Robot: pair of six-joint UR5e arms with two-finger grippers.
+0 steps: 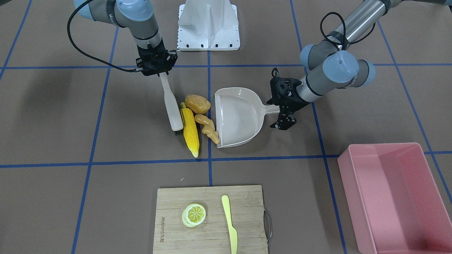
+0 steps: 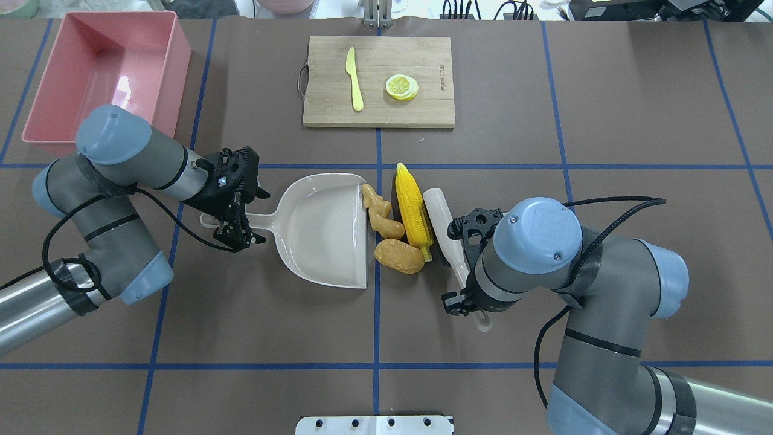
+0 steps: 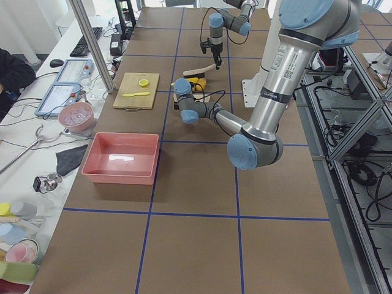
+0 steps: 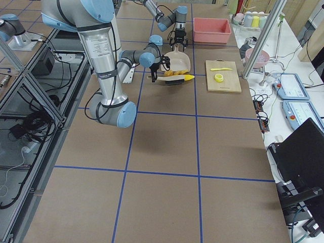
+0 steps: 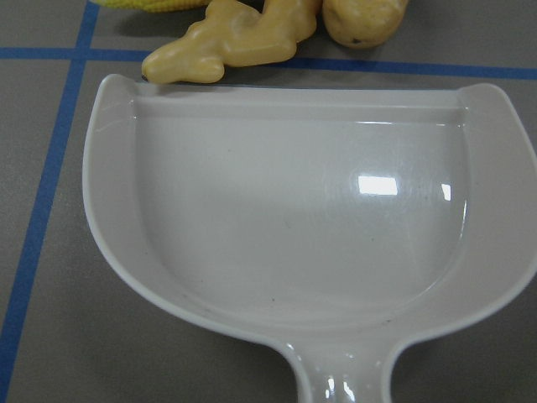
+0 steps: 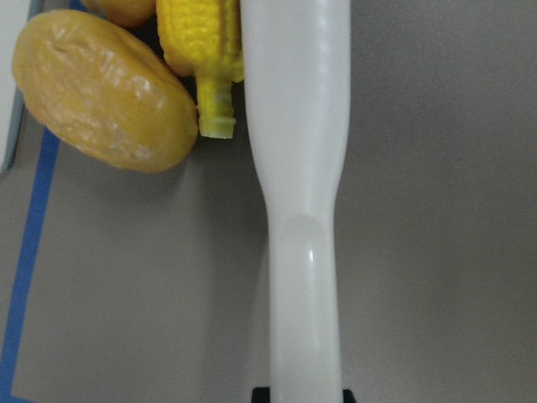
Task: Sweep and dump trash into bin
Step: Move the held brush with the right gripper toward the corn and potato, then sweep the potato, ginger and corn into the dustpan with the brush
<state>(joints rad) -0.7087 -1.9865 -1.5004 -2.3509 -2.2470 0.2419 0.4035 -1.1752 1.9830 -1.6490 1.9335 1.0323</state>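
Note:
The corn cob, potato and ginger root lie together on the table, between a white brush and the open mouth of the beige dustpan. The ginger touches the pan's lip. My right gripper is shut on the brush handle, and the brush head rests against the corn. My left gripper is open at the dustpan handle. The pan is empty. The pink bin stands empty at the far left, beyond my left arm.
A bamboo cutting board with a lemon slice and a yellow knife lies across the table from me. The white robot base plate is at my side. Blue tape lines cross the brown table.

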